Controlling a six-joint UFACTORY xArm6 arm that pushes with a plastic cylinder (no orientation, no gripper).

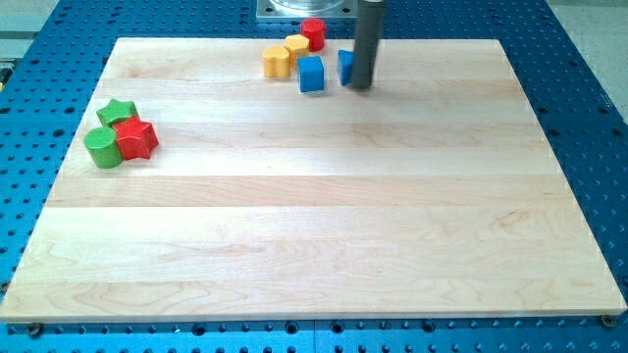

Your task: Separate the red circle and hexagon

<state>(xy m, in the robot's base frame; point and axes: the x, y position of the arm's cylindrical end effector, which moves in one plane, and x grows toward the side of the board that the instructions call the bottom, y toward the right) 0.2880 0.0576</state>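
Note:
The red circle (313, 34) sits at the view's top, near the board's top edge. A yellow hexagon (297, 46) touches its lower left side, and a second yellow block (278, 62) touches that one further to the lower left. My tip (361, 85) rests on the board to the right of this group, well apart from the red circle. A blue block (345, 66) shows just behind the rod's left side, partly hidden by it. A blue cube (311, 74) stands between the yellow blocks and my tip.
At the view's left, a green star (117, 111), a green round block (101, 147) and a red star (136, 139) sit bunched together. The wooden board (314, 226) lies on a blue perforated table (589, 118).

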